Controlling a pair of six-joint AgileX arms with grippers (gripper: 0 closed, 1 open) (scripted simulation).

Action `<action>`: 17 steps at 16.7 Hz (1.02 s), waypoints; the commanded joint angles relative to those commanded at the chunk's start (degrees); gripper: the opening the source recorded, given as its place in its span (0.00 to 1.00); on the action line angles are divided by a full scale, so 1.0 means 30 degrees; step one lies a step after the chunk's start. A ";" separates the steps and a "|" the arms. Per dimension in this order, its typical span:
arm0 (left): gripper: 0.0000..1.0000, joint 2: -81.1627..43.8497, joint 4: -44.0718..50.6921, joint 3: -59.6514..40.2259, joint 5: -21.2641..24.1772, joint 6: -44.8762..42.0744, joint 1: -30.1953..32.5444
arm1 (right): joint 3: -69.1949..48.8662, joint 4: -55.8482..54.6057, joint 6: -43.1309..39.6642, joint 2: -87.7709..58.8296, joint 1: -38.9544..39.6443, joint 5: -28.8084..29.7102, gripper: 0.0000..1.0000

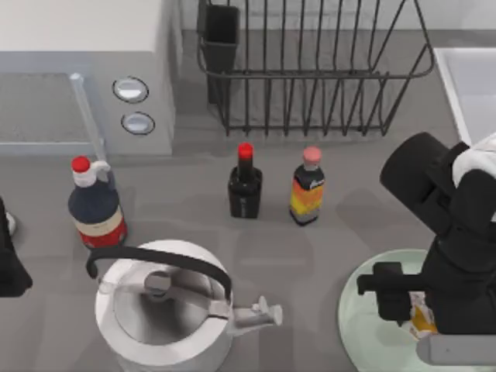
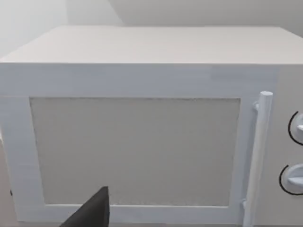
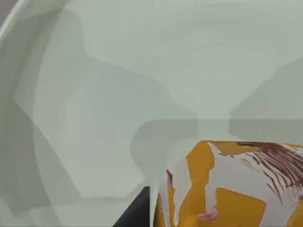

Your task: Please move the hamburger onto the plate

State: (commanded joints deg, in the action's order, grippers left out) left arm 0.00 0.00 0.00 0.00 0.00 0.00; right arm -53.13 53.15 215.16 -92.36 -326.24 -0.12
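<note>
While the right arm reaches over the desk's front right corner, its tool sits low over the plate, pinching the hamburger. Top view: a yellow-and-white patch of the hamburger peeks out beside the dark tool body, within the plate's pale green rim. Right wrist view: hamburger close up, yellow and white patches with dark red streaks, one dark finger against its side, the plate's glossy surface right behind it; contact between hamburger and plate cannot be told.

Left arm parked at the left edge of the desk; left tool is a dark shape there, fingers' state cannot be told. Left wrist view faces the white microwave door and handle.

Other items on the desk: white kettle front left, red-capped dark bottle behind it, small dark bottle and orange-labelled bottle mid-desk, wire dish rack at the back.
</note>
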 joint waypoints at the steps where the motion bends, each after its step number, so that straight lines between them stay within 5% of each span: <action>1: 1.00 0.0000 0.0000 0.0000 0.0000 0.0000 0.0000 | 0.0223 -0.0316 0.0018 -0.0112 -0.0048 0.0014 0.00; 5: 1.00 0.0000 0.0000 0.0000 0.0000 0.0000 0.0000 | 0.0296 -0.0427 0.0026 -0.0145 -0.0065 0.0025 0.00; 17: 1.00 0.0000 0.0000 0.0000 0.0000 0.0000 0.0000 | 0.0296 -0.0427 0.0026 -0.0145 -0.0065 0.0025 0.90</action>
State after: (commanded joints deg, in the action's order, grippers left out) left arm 0.00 0.00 0.00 0.00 0.00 0.00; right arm -52.24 51.87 215.24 -92.80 -326.44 -0.05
